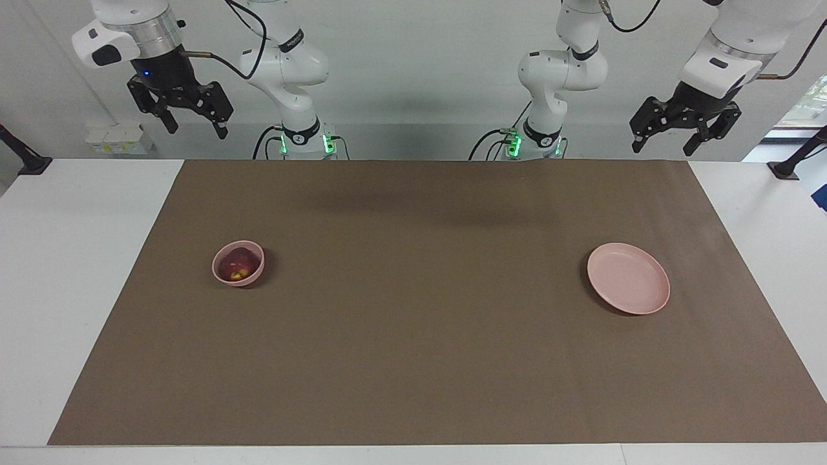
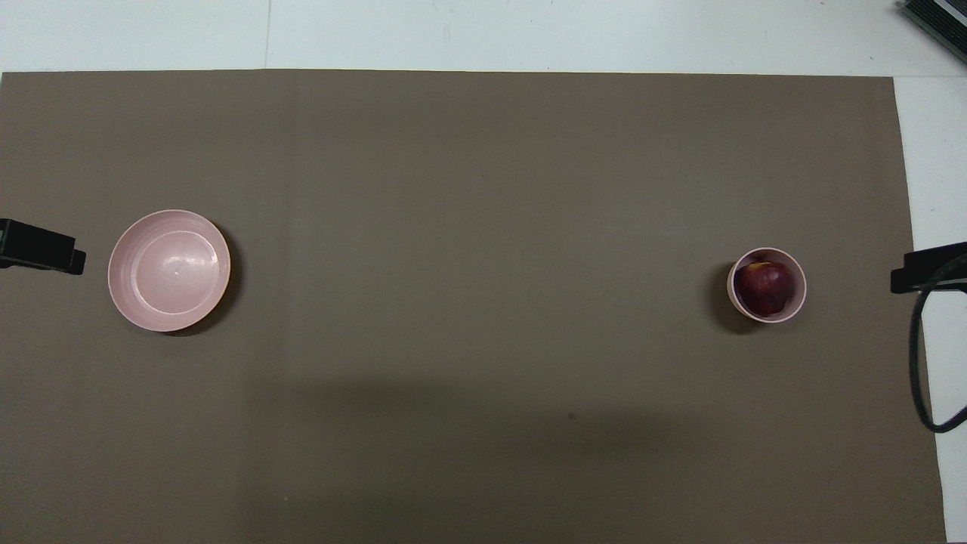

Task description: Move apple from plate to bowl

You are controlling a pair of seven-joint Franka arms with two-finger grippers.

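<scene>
Both grippers hang high at the robots' end of the worktop: the left gripper (image 1: pixel 685 134) at its own end and the right gripper (image 1: pixel 188 119) at its own, each with fingers spread and nothing held. The small round dark red apple (image 1: pixel 238 264) sits inside the small deep pale pink bowl (image 1: pixel 257 249), toward the right arm's end of the brown mat (image 1: pixel 426 361). The flat pale pink plate (image 1: pixel 628 278) lies bare, well apart, toward the left arm's end. Judged complete; the remaining risk is a needless descent that nudges the light bowl and tips the apple out.
</scene>
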